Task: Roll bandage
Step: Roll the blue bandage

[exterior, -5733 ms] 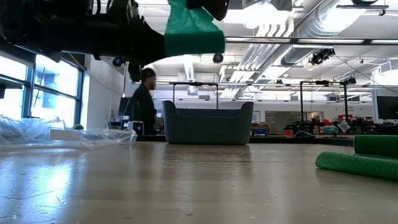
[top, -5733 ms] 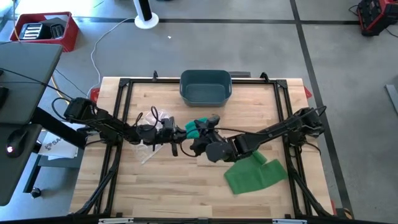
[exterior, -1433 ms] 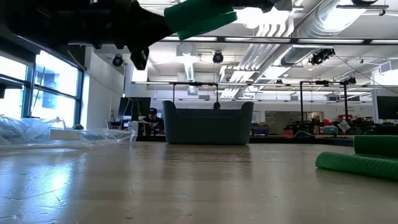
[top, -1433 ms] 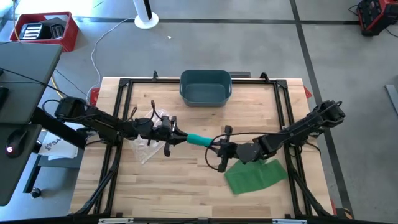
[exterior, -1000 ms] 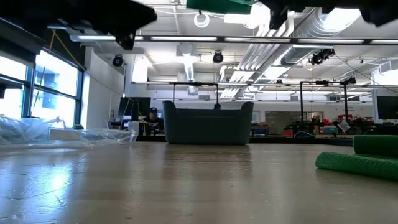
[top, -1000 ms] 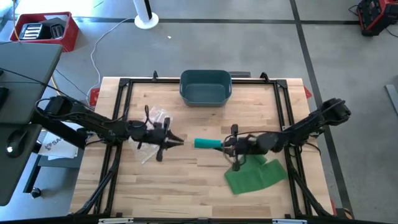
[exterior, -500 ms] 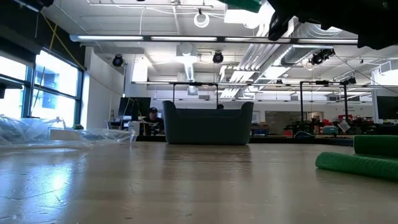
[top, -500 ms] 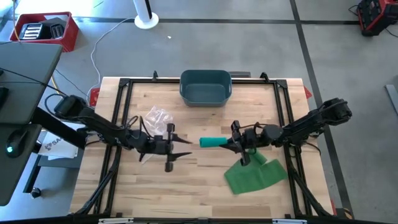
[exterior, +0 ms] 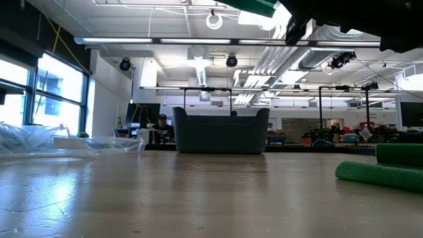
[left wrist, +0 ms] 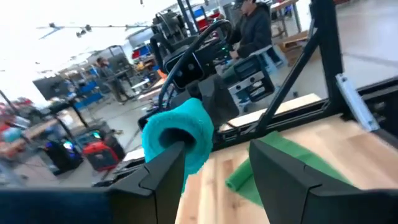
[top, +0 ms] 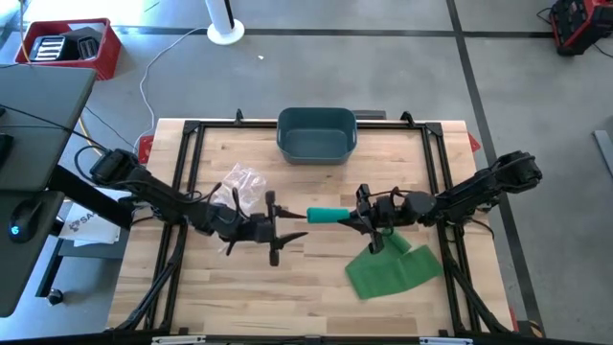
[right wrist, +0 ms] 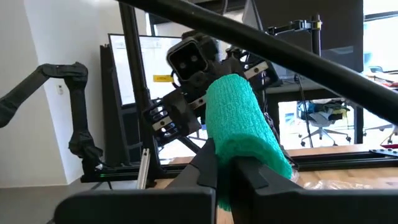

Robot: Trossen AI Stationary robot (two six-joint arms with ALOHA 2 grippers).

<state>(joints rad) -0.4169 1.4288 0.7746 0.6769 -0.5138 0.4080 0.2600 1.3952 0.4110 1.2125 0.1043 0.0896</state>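
A teal rolled bandage (top: 328, 214) hangs above the table's middle, with my right gripper (top: 357, 219) shut on its right end; the right wrist view shows the roll (right wrist: 242, 118) sticking out past the fingers. My left gripper (top: 299, 230) stands open just left of and nearer than the roll's free end (left wrist: 177, 134), with nothing between its fingers. A loose green bandage (top: 393, 268) lies flat on the table at the near right. In the low view only the roll's green edge (exterior: 254, 5) shows, at the top. My right gripper pinches the roll's right end (right wrist: 231, 152) between its two fingers (right wrist: 205, 168). The fingers come level from the table's right and lie along the roll. The roll is lifted clear of the table, roughly level, its free end toward the left arm.
A blue-grey bin (top: 317, 134) stands at the table's far middle. A crumpled clear wrapper (top: 239, 185) lies left of centre, behind the left arm. A black frame (top: 192, 129) runs round the table. The near middle of the wooden top (top: 278, 297) is bare.
My left gripper has opened and gone toward the table's near edge and a little right, ending beside the roll's free end. My right gripper has taken over the hold, and the roll stays lifted and level.
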